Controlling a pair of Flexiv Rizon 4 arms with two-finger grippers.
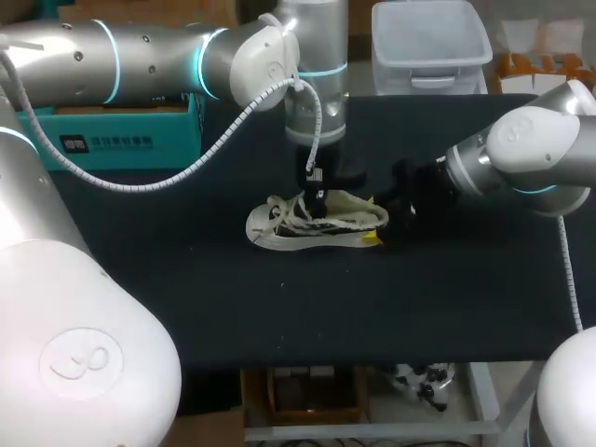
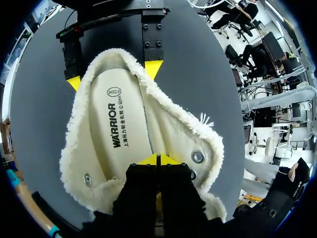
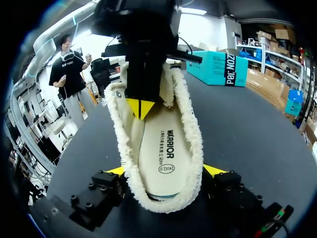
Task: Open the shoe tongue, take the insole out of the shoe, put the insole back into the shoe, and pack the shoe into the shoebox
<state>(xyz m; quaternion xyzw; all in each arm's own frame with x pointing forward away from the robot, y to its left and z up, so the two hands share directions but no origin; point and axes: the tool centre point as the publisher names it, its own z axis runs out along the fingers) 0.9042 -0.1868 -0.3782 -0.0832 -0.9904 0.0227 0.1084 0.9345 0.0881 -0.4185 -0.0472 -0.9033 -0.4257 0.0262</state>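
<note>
Cream fray-edged canvas shoe (image 1: 270, 228) lying mid black table (image 1: 419, 298), insole (image 2: 119, 124) seated inside, left gripper (image 2: 158, 159) above it pinched narrow on the shoe tongue (image 2: 157, 139), right gripper (image 3: 165, 171) clasping the heel from both sides

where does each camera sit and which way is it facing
head view: above and behind, looking down on the shoe; left arm and right arm enter from the sides.
left wrist view: on the left arm, looking down into the shoe; left hand shows, tips together.
right wrist view: on the right arm, looking in from the heel; right hand grips it.
shared: both wrist views show the insole and the other hand.
</note>
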